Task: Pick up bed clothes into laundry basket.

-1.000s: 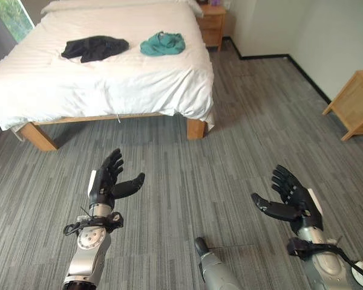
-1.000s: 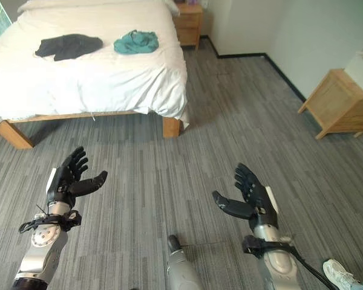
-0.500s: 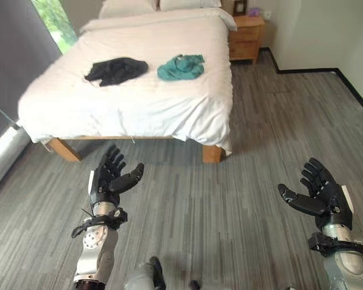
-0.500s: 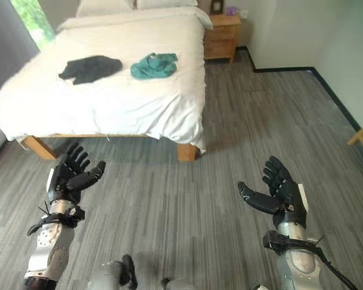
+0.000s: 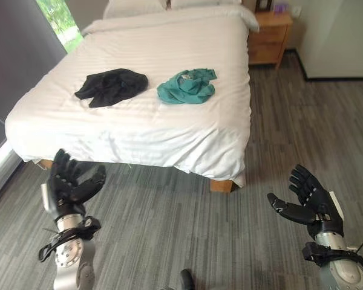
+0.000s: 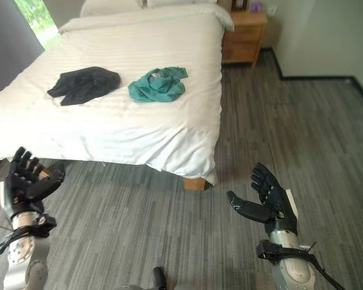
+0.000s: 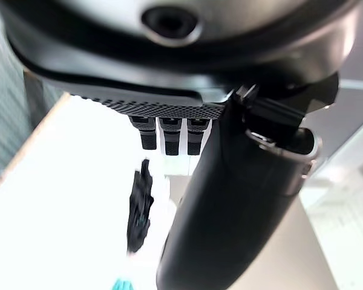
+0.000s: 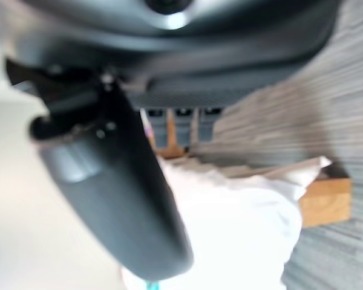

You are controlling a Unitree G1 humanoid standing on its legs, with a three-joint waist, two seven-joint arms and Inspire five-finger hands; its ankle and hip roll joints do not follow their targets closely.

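Two garments lie on the white bed: a black one and a teal one, close together but apart, toward the middle of the cover. The left robot hand and the right robot hand are raised over the grey floor short of the bed's foot, both spread wide and holding nothing; the left wrist view looks past straight fingers toward the black garment on the white cover. A wooden nightstand stands beside the head of the bed. No laundry basket can be made out, so where the clothes are to go is unsettled from here. The risks appear to lie in the reach: both garments sit well in from the bed's edge, and a robot on two legs leaning over the mattress could lose balance or bump the frame. A grasp aimed too low could gather the white cover along with the cloth and drag it, and loose, crumpled fabric may slip from a partial hold or trail and catch underfoot on the way.
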